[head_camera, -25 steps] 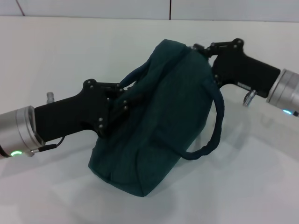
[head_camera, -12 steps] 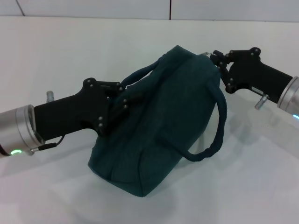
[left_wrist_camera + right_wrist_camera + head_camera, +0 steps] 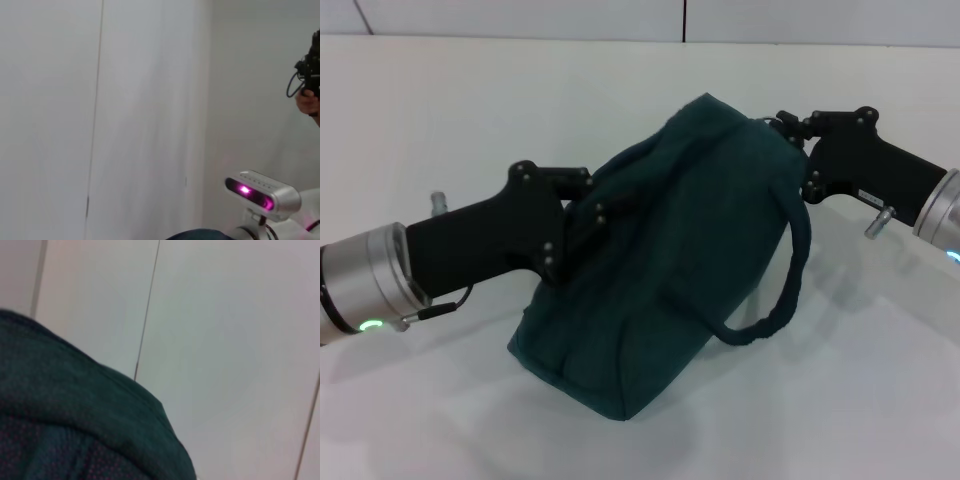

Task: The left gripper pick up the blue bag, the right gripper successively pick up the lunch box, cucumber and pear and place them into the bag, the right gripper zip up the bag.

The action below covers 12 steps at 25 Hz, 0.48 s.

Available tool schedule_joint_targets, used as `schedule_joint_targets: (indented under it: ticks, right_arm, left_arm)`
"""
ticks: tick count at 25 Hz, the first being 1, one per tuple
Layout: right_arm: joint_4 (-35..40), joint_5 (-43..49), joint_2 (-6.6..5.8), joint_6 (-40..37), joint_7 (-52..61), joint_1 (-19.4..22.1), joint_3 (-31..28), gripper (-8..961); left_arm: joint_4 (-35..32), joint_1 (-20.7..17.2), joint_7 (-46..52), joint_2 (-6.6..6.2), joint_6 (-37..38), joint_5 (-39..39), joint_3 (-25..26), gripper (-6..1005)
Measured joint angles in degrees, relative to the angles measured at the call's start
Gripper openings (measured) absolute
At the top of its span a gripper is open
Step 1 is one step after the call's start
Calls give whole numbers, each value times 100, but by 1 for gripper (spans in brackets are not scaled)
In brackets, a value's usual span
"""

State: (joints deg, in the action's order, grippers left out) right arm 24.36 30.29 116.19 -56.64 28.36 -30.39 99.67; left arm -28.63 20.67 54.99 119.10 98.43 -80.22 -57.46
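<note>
The blue bag (image 3: pixel 655 270) sits tilted on the white worktop (image 3: pixel 440 120), its lower end resting on the surface near me and its upper end raised toward the far right. The fabric reads as dark teal. Its top seam appears drawn together along the visible length; no contents show.

My left claw (image 3: pixel 588 205) is at the bag's left side, clamped on the near handle strap (image 3: pixel 620 165), which runs up from the claw to the bag's upper end. The black claw body presses against the fabric.

My right claw (image 3: pixel 790 135) is at the bag's upper right end, touching the fabric at the top corner. Its fingertips are partly hidden against the bag, and they are nearly together, but I cannot tell whether they hold a zip pull.

The second handle strap (image 3: pixel 785 275) hangs free in a loop down the bag's right side, its lower bend just above the worktop.

In the right wrist view, the bag fabric (image 3: pixel 75 425) fills the lower portion against a pale panelled wall (image 3: pixel 225 340).
</note>
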Motion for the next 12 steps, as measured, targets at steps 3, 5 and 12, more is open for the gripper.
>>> schedule_joint_targets:
  ticks: [3,5,12]
  right_arm:
    - [38,0,-4,-97,119,22,-11,96]
    - [105,10,-20,-78,201,51,-16,114]
    - [310,19,-170,-360,632,206,-79,383]
  left_arm:
    - [133,-25,-62,45,-3,38,280,98]
    - [320,-24,-127,45,-3,186,424,99]
    - [617,-192,-351,31,21,652,481,267]
